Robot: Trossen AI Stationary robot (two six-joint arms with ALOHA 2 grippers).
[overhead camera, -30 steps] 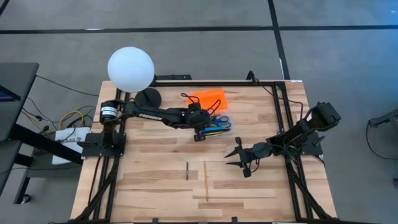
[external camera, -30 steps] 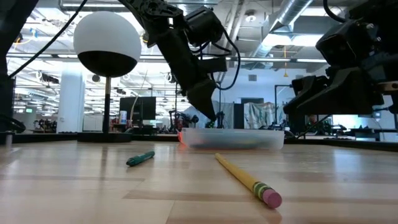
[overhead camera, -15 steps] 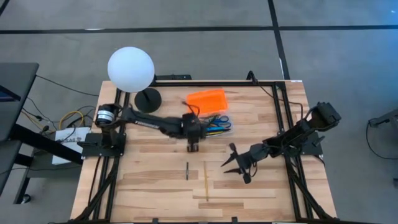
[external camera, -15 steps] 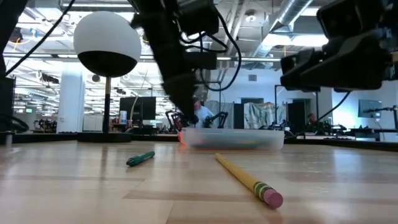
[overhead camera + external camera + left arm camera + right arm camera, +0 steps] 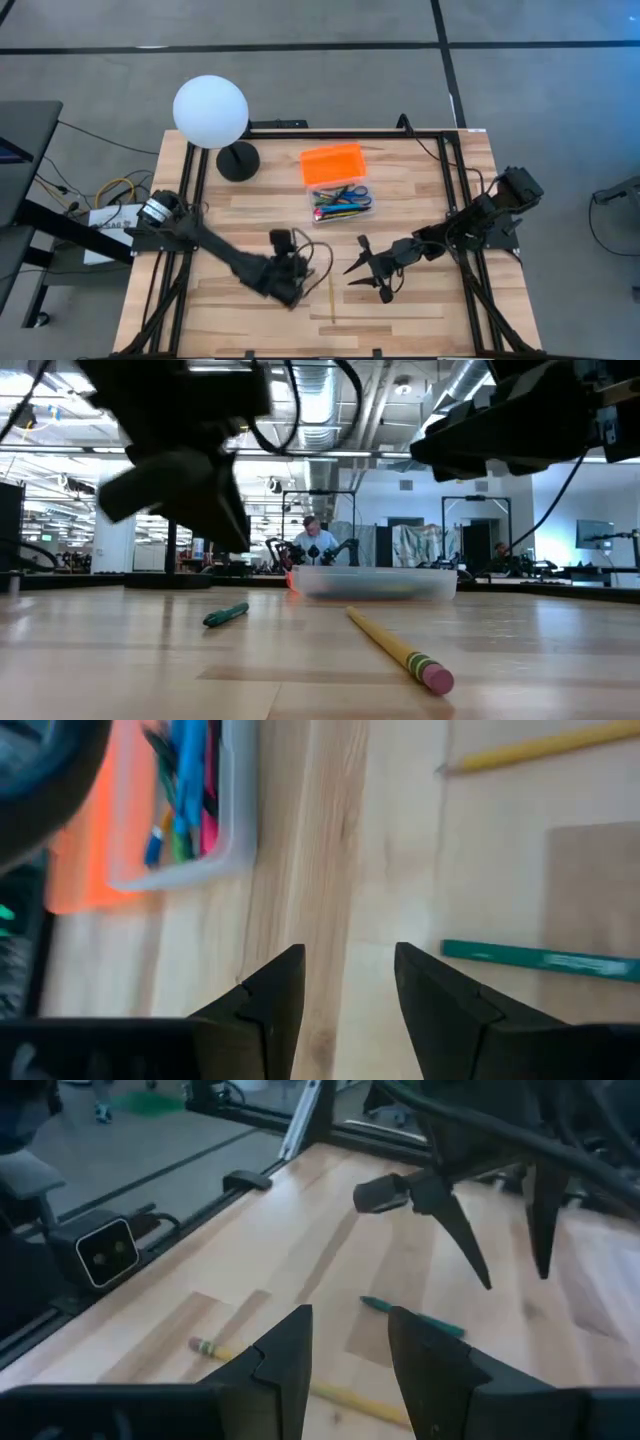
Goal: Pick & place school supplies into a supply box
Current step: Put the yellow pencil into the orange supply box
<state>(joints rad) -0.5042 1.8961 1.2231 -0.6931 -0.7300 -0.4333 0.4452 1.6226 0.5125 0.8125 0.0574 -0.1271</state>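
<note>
Grippers both over the bench's front half, fingers apart, holding nothing
I see left gripper (image 5: 291,297) by the green pen (image 5: 545,960) and yellow pencil (image 5: 332,297), right gripper (image 5: 365,272) just beside them; supply box (image 5: 342,201) sits mid-bench, orange lid (image 5: 333,163) behind it

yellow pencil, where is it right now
In the high view the yellow pencil lies on the table's near-middle, between the left gripper and the right gripper, beside the green marker.
</note>
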